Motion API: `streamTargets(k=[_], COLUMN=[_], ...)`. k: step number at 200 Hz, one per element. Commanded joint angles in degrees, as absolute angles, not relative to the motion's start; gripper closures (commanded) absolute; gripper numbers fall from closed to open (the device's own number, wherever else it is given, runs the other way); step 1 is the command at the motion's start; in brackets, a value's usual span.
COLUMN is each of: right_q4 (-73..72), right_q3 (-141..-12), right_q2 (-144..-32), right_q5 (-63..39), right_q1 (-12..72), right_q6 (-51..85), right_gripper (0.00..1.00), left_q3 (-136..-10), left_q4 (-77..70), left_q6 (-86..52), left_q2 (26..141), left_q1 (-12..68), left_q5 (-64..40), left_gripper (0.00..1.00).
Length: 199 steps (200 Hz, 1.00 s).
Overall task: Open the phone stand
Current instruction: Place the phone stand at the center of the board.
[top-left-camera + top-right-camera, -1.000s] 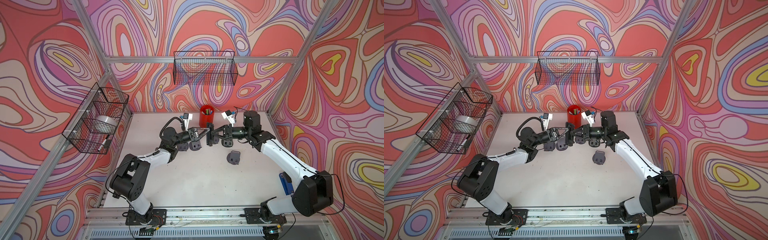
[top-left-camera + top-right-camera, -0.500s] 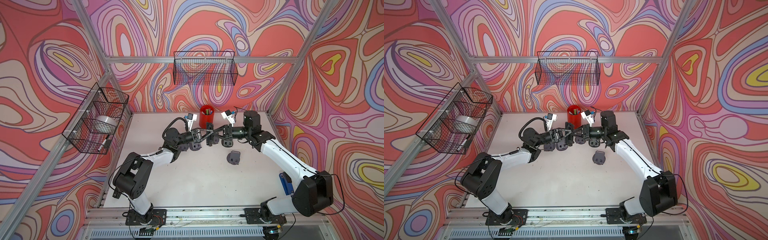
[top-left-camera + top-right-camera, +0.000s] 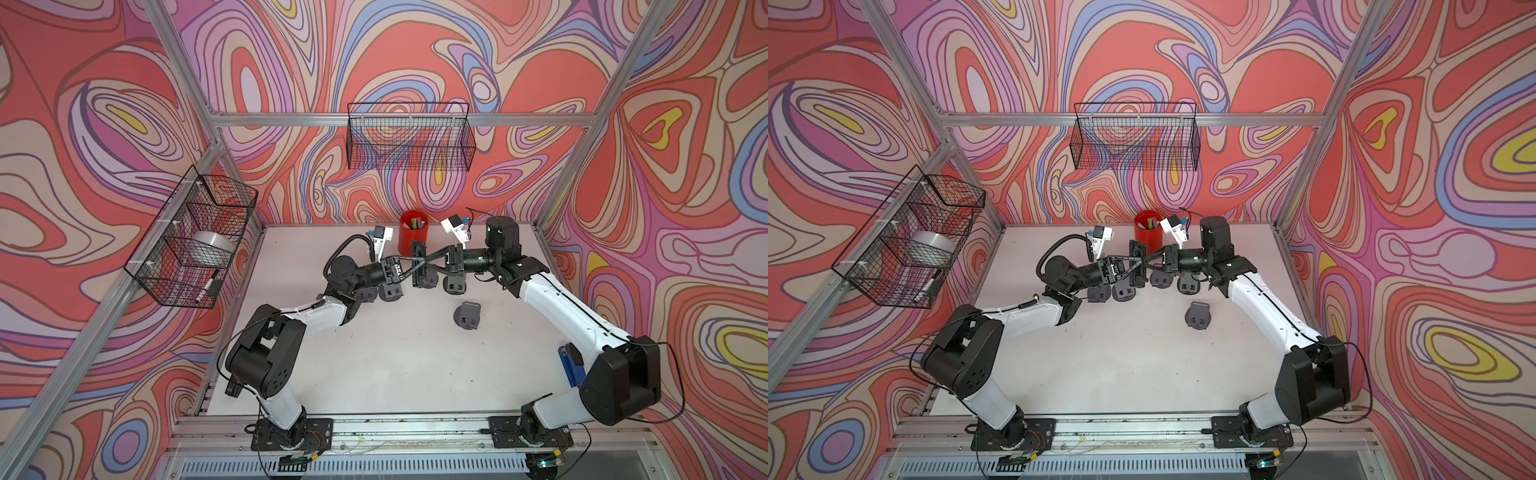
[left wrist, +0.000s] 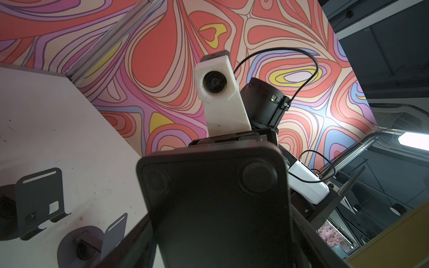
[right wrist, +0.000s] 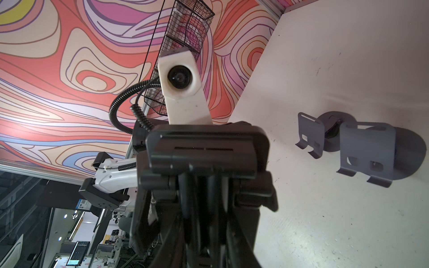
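Holds the phone stand (image 3: 418, 251) aloft over the surface (image 3: 395, 365), just in front of the red cup (image 3: 409, 237), with the right hand (image 3: 431, 261) clamped on it. Brackets the stand's flat plate with the left hand (image 3: 410, 268), jaws spread wide; cannot tell whether touching. Shows other grey stands (image 3: 468, 316) resting on the surface below.

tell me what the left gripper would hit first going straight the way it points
The black phone stand, held in the air by the right gripper, directly ahead of the left gripper; contact unclear.
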State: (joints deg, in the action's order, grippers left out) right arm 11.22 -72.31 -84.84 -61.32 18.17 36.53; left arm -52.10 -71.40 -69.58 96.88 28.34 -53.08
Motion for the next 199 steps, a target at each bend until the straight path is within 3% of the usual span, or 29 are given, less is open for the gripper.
streamTargets(k=[1,40,75,127,172,199], right_q4=[11.27,12.46,13.89,13.89,13.71,13.80], right_q3=[-75.29,-76.72,-77.90,-77.61,-77.30,-77.00], right_q2=[-85.76,-86.72,-87.08,-87.00,-87.04,-86.88], right_q5=[-61.45,-61.52,-61.61,-61.96,-62.33,-62.10], right_q1=[17.75,17.75,17.75,17.75,17.84,18.25], right_q6=[34.50,32.33,30.68,30.23,30.23,30.14], right_gripper=[1.00,1.00,1.00,1.00,1.00,0.85], left_q3=[-52.64,-53.48,-54.12,-55.35,-56.49,-57.21], left_q4=[-75.59,-76.89,-76.90,-75.69,-74.17,-73.01], left_q6=[-69.46,-71.13,-71.72,-71.73,-71.58,-71.25], left_q2=[97.12,98.32,99.05,99.22,99.29,99.15], left_q1=[28.84,28.88,28.83,28.91,28.86,28.86], left_q5=[-56.47,-56.87,-57.05,-56.89,-56.65,-56.43], left_gripper=[0.26,0.37,0.68,0.97,1.00,1.00])
